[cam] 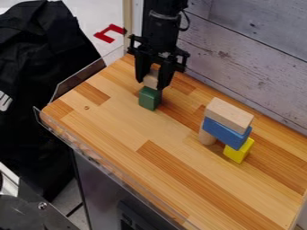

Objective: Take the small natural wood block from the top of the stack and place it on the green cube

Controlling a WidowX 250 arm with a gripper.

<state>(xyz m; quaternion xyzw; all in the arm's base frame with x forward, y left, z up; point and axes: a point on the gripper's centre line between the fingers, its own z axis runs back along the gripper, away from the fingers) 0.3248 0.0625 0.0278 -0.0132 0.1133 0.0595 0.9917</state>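
Observation:
The gripper [153,81] hangs over the back left of the wooden table, its fingers on either side of a small natural-wood block [151,79], shut on it. Directly beneath that block stands a green block [149,98] on the table; whether the two touch I cannot tell for sure. To the right is a small structure: a long natural-wood block [229,115] lies on top of a blue block [225,132], which rests across a wooden cylinder [207,137] and a yellow block [239,151].
The wooden table [120,130] has a clear raised guard [108,162] along its front left edge. A grey plank wall [252,58] runs along the back right. Black cloth [36,90] hangs beyond the left edge.

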